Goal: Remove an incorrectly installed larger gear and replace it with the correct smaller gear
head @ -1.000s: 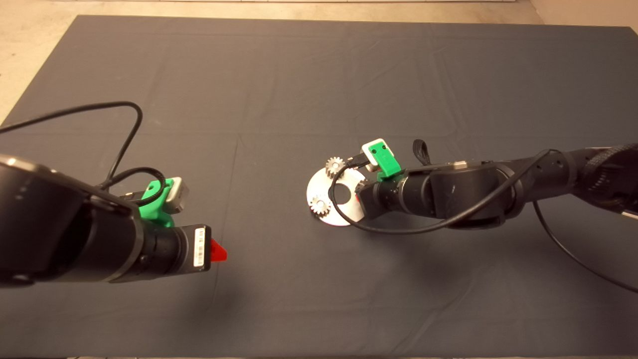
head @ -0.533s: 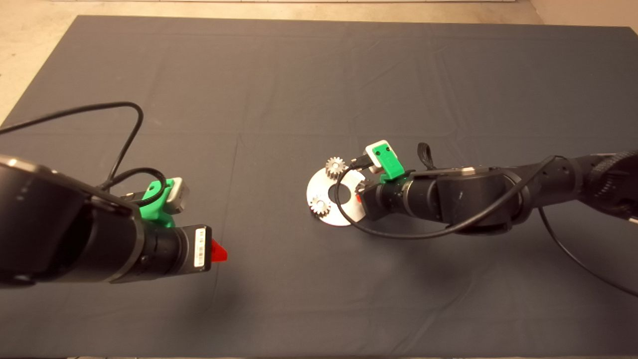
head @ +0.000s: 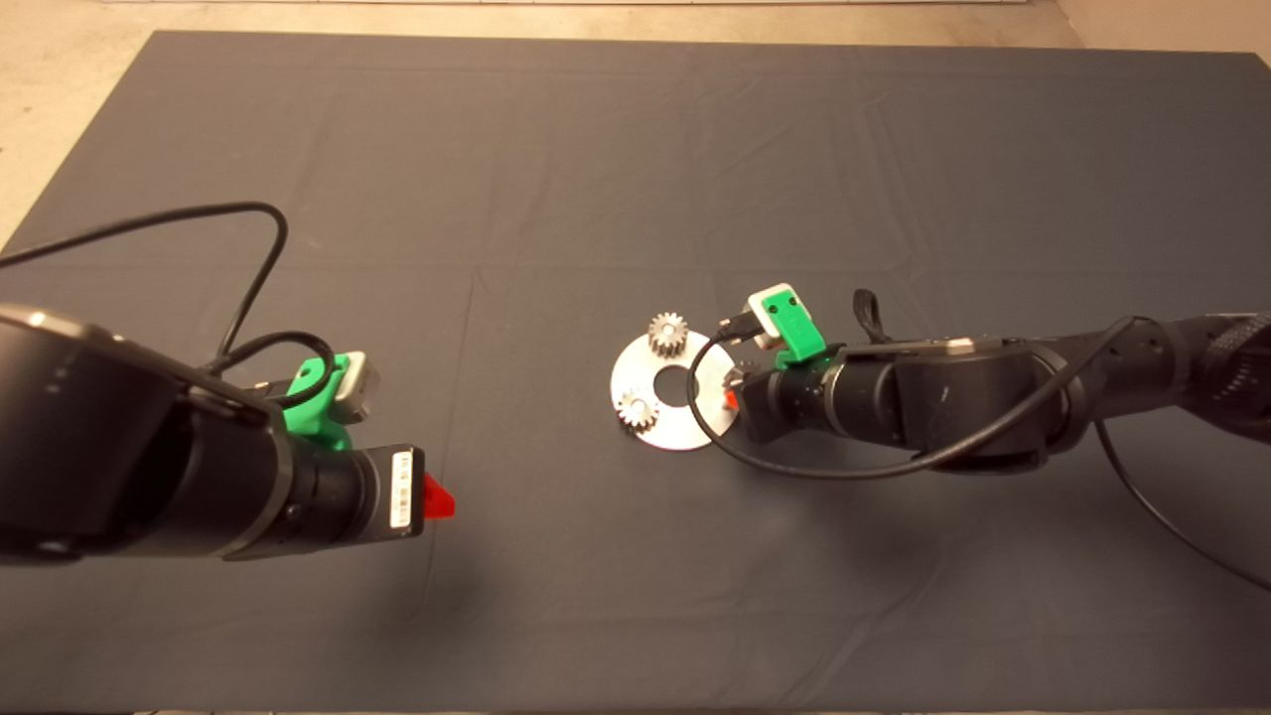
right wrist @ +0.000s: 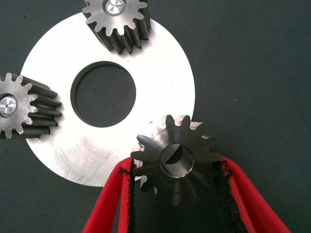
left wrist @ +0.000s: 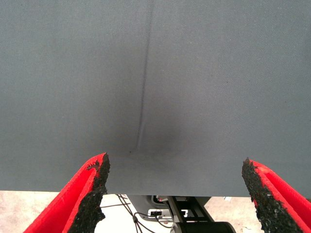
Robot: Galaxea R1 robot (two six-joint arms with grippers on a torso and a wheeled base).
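Note:
My right gripper [head: 733,392] [right wrist: 175,166] is shut on the larger gear [right wrist: 176,158], a dark steel toothed gear with a central bore. It holds the gear over the right rim of a round steel plate [head: 685,425] [right wrist: 160,63]; the gear also shows in the head view [head: 739,374]. Two small pinions [head: 668,331] [head: 636,408] sit on pins on the plate and also show in the right wrist view [right wrist: 116,22] [right wrist: 22,104]. No spare smaller gear is in view. My left gripper [head: 437,500] [left wrist: 177,167] is open and empty over bare mat at the left.
The plate has a large centre hole [right wrist: 103,93]. The dark mat [head: 596,159] covers the table. A black cable [head: 794,462] loops from the right wrist beside the plate. The pale floor [head: 60,60] shows beyond the mat's far left corner.
My right arm has drawn back to the right with the gear. More of the plate now shows. The left arm has not moved.

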